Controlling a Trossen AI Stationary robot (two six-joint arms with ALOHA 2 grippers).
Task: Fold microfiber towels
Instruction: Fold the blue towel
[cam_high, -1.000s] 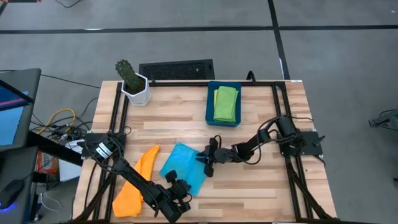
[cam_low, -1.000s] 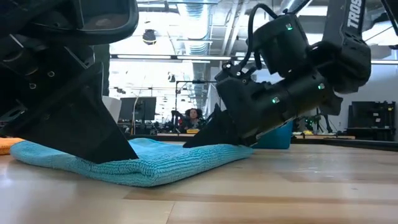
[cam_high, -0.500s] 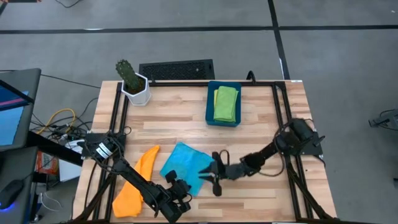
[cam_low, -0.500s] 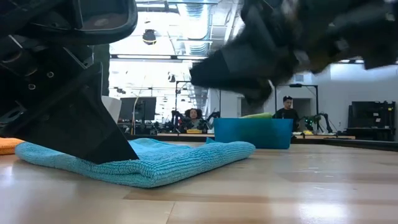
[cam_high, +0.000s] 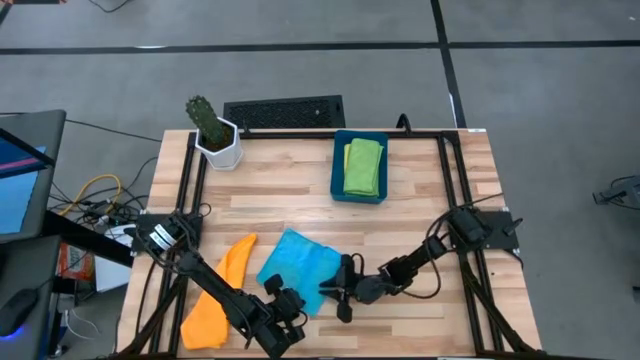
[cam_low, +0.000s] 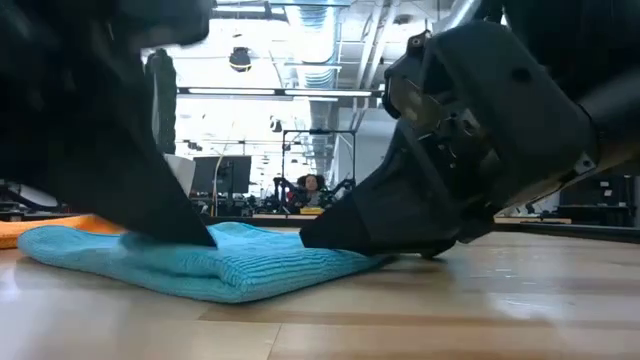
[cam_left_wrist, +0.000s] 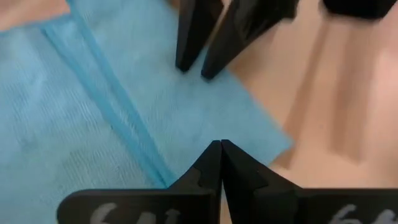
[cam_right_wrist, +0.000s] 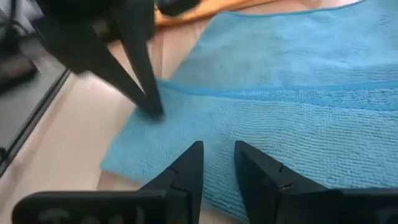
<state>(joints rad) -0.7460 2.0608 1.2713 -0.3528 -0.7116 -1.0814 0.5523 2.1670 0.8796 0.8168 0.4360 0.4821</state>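
We see left gripper pinched shut, pinning light blue towel | right gripper narrowly parted at its edge, holding nothing | risk: fold drags loose if pin slips.

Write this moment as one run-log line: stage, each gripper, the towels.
stage: folding light blue towel | left gripper: shut, tips on it | right gripper: open over its edge | orange towel: unfolded | green towel: in bin

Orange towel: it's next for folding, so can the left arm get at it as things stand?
Probably yes. The orange towel lies uncovered beside the left arm, nothing on it, though the left gripper is shut, pressing the blue towel.
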